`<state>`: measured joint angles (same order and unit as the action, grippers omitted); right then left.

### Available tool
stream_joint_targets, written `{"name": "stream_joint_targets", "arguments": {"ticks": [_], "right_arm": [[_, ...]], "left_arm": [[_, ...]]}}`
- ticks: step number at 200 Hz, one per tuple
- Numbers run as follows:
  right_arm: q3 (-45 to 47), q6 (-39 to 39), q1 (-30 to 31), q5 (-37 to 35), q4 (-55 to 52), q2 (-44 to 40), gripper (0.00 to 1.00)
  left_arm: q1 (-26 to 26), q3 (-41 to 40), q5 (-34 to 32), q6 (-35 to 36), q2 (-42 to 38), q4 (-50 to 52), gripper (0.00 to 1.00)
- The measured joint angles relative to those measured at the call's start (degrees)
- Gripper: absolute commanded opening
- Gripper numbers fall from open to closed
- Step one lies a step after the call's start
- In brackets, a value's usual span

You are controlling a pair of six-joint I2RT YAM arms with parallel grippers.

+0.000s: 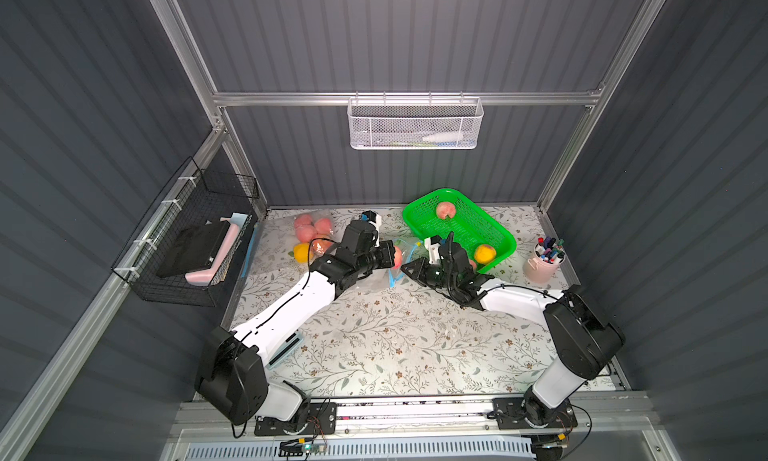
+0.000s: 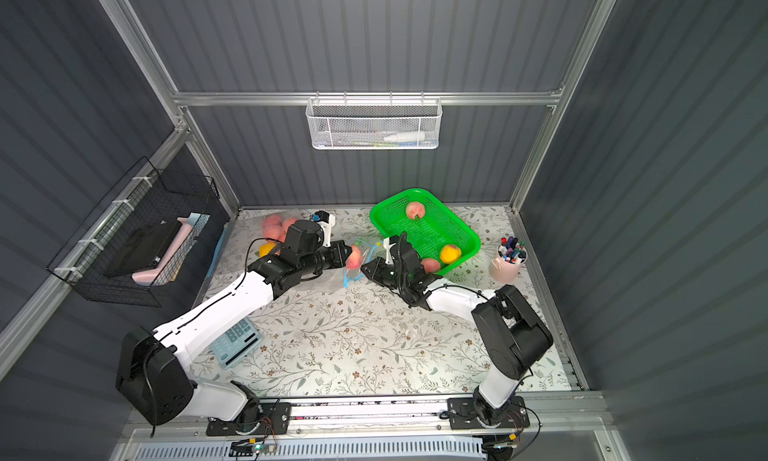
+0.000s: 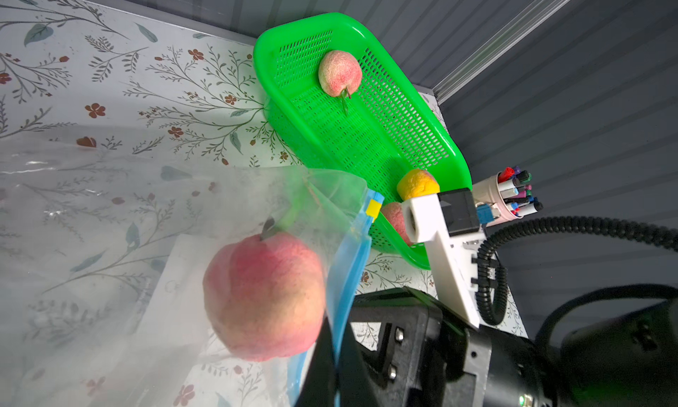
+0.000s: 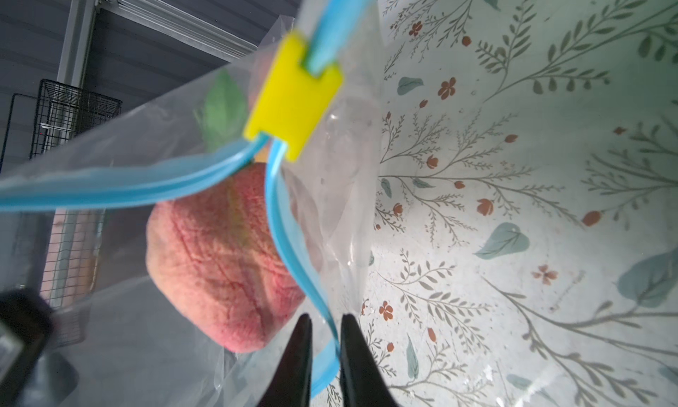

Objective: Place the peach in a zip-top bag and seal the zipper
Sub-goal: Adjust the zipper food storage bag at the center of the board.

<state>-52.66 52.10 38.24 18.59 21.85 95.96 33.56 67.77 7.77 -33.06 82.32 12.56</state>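
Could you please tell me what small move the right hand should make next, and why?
Probably move the right hand, now pinching the zipper track, along it to grip the yellow slider: the peach is already inside the bag, whose mouth gapes open.

Dark ribbed walls [image 1: 395, 35] on an aluminium frame [image 1: 291, 98] enclose a floral table [image 1: 395, 346]. A white basket [image 1: 415, 124] hangs above the table's far edge, a black basket [image 1: 187, 247] beside the table.

No legible text or numbers anywhere, markings on the pale blue keypad device [image 2: 236, 341] too blurred to read.
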Motion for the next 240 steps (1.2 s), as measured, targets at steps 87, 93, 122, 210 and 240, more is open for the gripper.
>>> {"name": "stream_joint_targets", "arguments": {"ticks": [87, 93, 122, 210, 240], "right_arm": [[-1.0, -2.0, 0.0, -6.9, -10.4, -0.6, 0.00], [-1.3, -2.5, 0.0, -7.7, -12.4, -0.9, 0.00], [-3.5, -5.3, 0.0, -10.9, -21.0, -4.0, 0.00], [-6.6, -12.0, -0.3, -9.2, -29.8, -7.1, 0.23], [-7.2, -15.3, -1.2, -7.6, -29.2, -9.6, 0.49]], "left_arm": [[-0.1, 0.0, -5.3, 2.4, -0.1, 2.8, 0.00], [-0.1, 0.0, -6.6, 3.2, -0.2, 3.5, 0.00], [-0.1, 0.0, -11.6, 6.7, -1.7, 5.9, 0.00], [-0.1, 0.0, -8.3, 11.3, -1.6, 6.5, 0.00], [-0.1, 0.1, -5.5, 11.1, 0.5, 6.5, 0.00]]}}
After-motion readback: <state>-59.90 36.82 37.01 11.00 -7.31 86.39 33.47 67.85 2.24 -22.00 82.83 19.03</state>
